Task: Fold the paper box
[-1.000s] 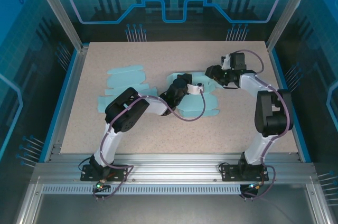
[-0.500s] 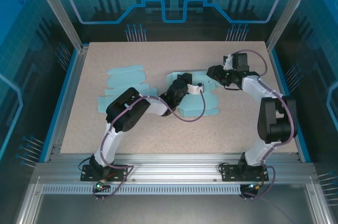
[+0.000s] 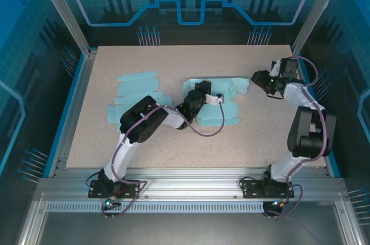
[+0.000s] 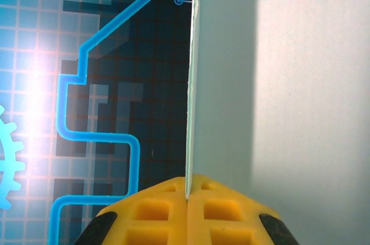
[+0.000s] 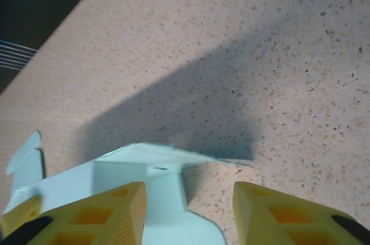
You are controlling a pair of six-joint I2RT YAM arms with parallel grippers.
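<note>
Right arm (image 3: 289, 89) has swung off the paper box (image 3: 231, 119) toward the worktop (image 3: 173, 147) right edge; its jaws are apart, empty, just right of the box. Left arm (image 3: 167, 117) jaws clamped on an upright box panel (image 4: 277, 112), which leaves the box interior in view. Bare worktop on the box's near side

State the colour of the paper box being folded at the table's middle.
Pale turquoise paper box; it shows best in the top external view.
</note>
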